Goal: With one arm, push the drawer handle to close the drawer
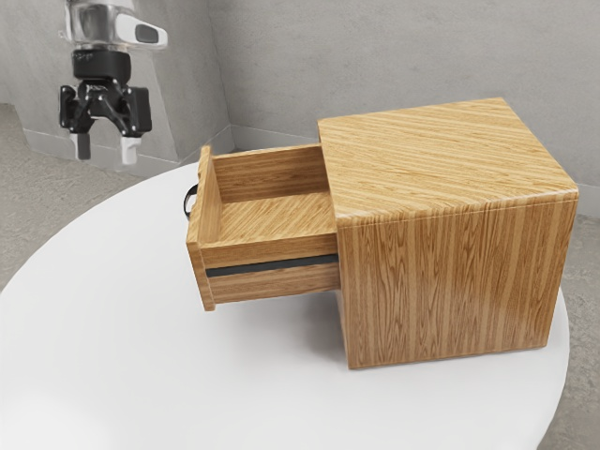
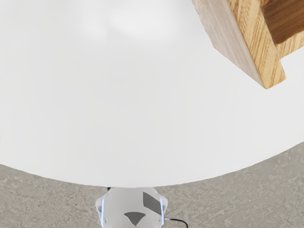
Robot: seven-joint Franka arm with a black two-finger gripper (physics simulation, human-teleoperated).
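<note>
Gripper (image 1: 105,148) released, its two fingers apart with nothing between them, hanging above table level. Drawer (image 1: 262,283) pulled well out of the wooden cabinet (image 1: 450,281), lower than the gripper and toward the exterior view's right of it. Dark curved handle (image 1: 189,201) on the drawer's front, on the gripper's side, apart from the fingers. White round table (image 1: 122,375) under the cabinet, its surface lower than the gripper.
</note>
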